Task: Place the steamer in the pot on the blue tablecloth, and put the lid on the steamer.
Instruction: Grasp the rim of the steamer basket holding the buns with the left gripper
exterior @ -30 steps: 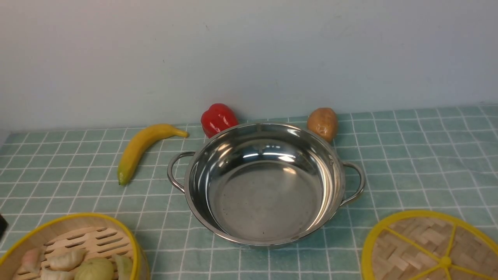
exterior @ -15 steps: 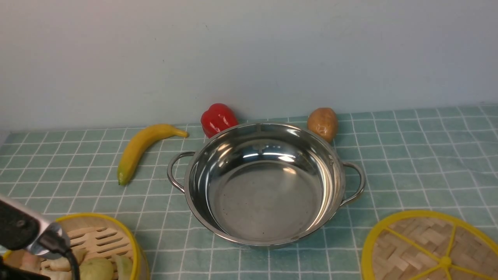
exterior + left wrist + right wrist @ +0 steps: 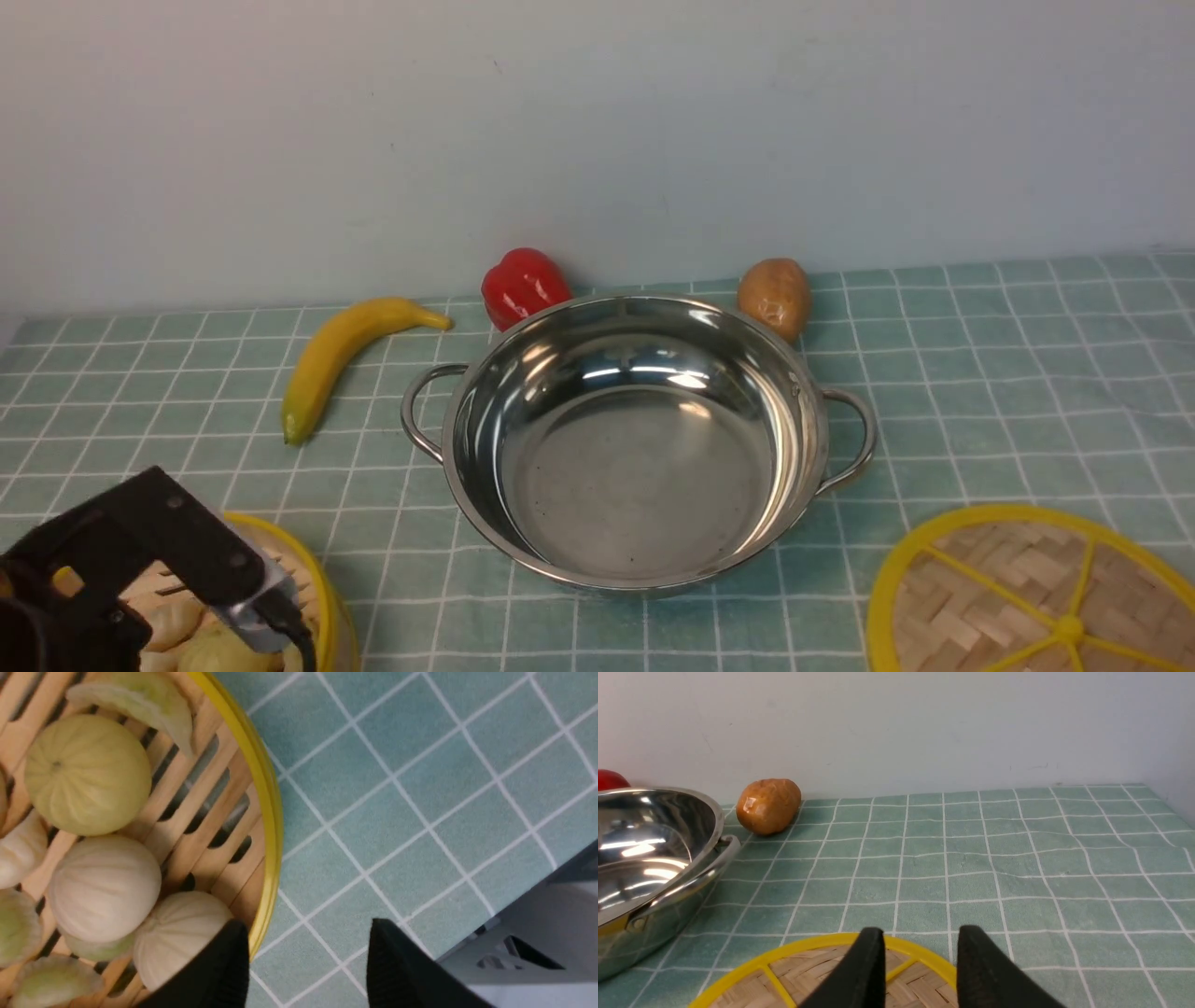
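One left end effector [image 3: 306, 970] hung with its two black fingers [image 3: 219, 970] standing well apart and holding nothing. The one steamer [image 3: 271, 826] sat directly under it. The yellow rim passed between the fingers, so that one finger was over the slatted floor and the other over the blue tablecloth [image 3: 980, 373] outside the basket. Three round buns [image 3: 103, 886] lay whole in the wrist view below that end effector. The crescent dumplings [image 3: 140, 704] beside them ran off the frame and could not be counted.

One right end effector [image 3: 920, 970] also stood open and empty, both fingers apart. The one lid [image 3: 803, 975] lay flat on the cloth just below it, its yellow rim under the fingertips. They were not touching it.

One pot [image 3: 644, 467], empty and with two looped handles [image 3: 420, 420], stood ahead of both end effectors, between them. It was to the left end effector's right and the right end effector's left. Beyond it, farther from both, were one red pepper [image 3: 523, 285] and one potato [image 3: 768, 806]; one banana lay to the pot's left. The potato lay ahead and left of the right end effector. The cloth covered the worktop.
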`<action>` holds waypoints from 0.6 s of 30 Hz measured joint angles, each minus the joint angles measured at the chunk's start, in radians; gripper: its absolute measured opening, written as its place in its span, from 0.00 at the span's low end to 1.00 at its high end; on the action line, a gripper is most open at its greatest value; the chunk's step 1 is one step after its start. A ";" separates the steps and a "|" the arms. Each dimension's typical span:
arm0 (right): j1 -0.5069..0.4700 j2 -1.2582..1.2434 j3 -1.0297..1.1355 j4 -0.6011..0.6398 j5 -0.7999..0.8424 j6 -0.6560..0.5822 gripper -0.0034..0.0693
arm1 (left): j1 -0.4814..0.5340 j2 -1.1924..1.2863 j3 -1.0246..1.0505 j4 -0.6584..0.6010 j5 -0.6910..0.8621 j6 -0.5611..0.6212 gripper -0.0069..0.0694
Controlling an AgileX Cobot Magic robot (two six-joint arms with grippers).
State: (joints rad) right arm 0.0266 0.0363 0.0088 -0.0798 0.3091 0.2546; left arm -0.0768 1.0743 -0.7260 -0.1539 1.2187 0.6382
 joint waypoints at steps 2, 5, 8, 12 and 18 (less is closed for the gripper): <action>0.000 0.000 0.000 0.000 0.000 0.000 0.38 | -0.011 0.016 0.000 0.004 0.000 -0.007 0.56; 0.000 0.000 0.000 0.000 0.000 0.000 0.38 | -0.024 0.077 0.000 -0.003 -0.001 -0.028 0.59; 0.000 0.000 0.000 0.000 0.000 0.000 0.38 | -0.025 0.142 0.001 -0.029 -0.038 -0.037 0.60; 0.000 0.000 0.000 0.000 0.000 0.000 0.38 | -0.025 0.214 0.003 -0.037 -0.110 -0.037 0.56; 0.000 0.000 0.000 0.000 0.000 0.000 0.38 | -0.025 0.306 0.003 0.004 -0.133 -0.037 0.51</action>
State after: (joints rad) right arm 0.0266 0.0363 0.0088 -0.0798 0.3091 0.2546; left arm -0.1020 1.3804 -0.7231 -0.1494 1.0856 0.6015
